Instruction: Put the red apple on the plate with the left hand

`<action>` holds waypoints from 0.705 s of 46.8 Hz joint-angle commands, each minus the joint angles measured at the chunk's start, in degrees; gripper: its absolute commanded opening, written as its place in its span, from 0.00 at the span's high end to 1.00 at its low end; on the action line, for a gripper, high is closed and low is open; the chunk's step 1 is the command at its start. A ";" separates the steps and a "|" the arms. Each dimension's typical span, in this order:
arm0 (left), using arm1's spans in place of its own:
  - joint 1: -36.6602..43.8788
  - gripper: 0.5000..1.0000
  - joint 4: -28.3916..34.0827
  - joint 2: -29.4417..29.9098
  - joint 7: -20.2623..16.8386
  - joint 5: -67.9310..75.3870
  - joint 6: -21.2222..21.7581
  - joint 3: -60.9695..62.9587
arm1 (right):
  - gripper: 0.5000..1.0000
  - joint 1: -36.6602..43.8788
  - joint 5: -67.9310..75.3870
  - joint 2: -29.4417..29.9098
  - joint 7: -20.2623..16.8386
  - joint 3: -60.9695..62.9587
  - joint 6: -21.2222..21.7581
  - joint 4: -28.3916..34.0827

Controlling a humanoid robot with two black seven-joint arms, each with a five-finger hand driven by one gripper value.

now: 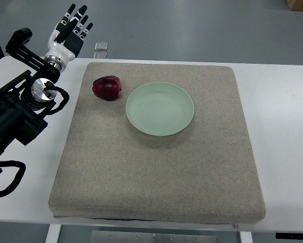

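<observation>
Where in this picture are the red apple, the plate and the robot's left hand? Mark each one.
red apple (107, 88), top view, on the middle of its dark red skin.
plate (160, 108), top view, on the bare centre of the pale green dish.
left hand (70, 31), top view, on the palm below the spread fingers.

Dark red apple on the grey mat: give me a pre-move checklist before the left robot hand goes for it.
1. Dark red apple unobstructed on the grey fabric mat: ok.
2. Pale green round plate empty: ok.
3. Apple apart from plate rim: ok.
4. Left robot hand open, holding nothing: ok.
5. Hand positioned over apple: not ok, it is beyond the mat's far left corner.
6. Right arm clear: cannot tell, out of view.
</observation>
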 commanded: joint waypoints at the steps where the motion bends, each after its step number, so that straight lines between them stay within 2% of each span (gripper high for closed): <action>1: 0.00 0.02 0.00 0.00 0.00 0.06 0.01 0.09 | 0.14 0.00 0.00 0.00 -0.01 0.00 0.00 0.00; 33: 0.44 0.02 -0.61 0.18 0.09 1.46 -0.34 2.02 | 0.14 0.00 0.00 0.00 0.08 0.00 0.00 0.00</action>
